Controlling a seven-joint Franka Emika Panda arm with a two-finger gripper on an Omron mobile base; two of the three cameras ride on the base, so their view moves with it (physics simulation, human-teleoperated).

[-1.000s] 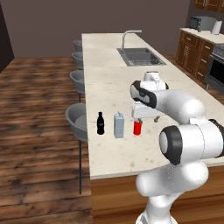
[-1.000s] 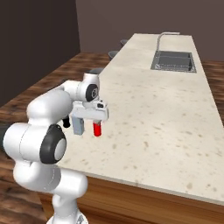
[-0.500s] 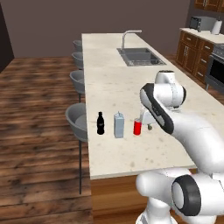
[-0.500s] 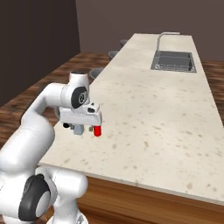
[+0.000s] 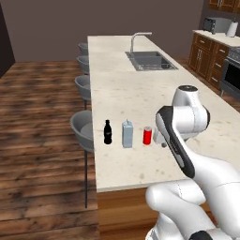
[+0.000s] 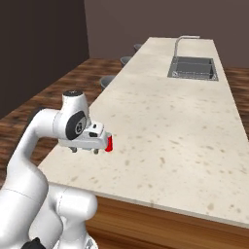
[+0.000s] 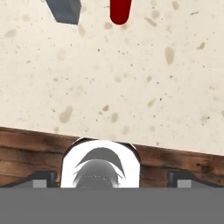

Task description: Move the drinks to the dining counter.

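Note:
Three drinks stand in a row on the dining counter (image 5: pixel 140 96) near its front end: a small dark bottle (image 5: pixel 107 132), a pale blue-grey carton (image 5: pixel 127 134) and a short red can (image 5: pixel 147 136). My gripper (image 5: pixel 158 138) hangs just right of the can, low over the stone, mostly behind my own arm. In the right base view the can (image 6: pixel 109 143) peeks out past the gripper (image 6: pixel 84 151). The hand view has the carton (image 7: pixel 64 9) and the can (image 7: pixel 120 11) at its top edge. There the gripper (image 7: pixel 111 178) is open with nothing between its fingers.
A sink (image 5: pixel 151 61) with a curved faucet (image 5: pixel 136 40) lies farther along the counter. Grey round stools (image 5: pixel 83 131) line its left side. Wooden cabinets (image 5: pixel 211 56) stand at the far right. The hand view has the counter's edge (image 7: pixel 109 140) with wood below it.
My arm has swung round and the hand has drawn back from the red can toward the counter's near end. The three drinks have not moved. The jaws have stayed open.

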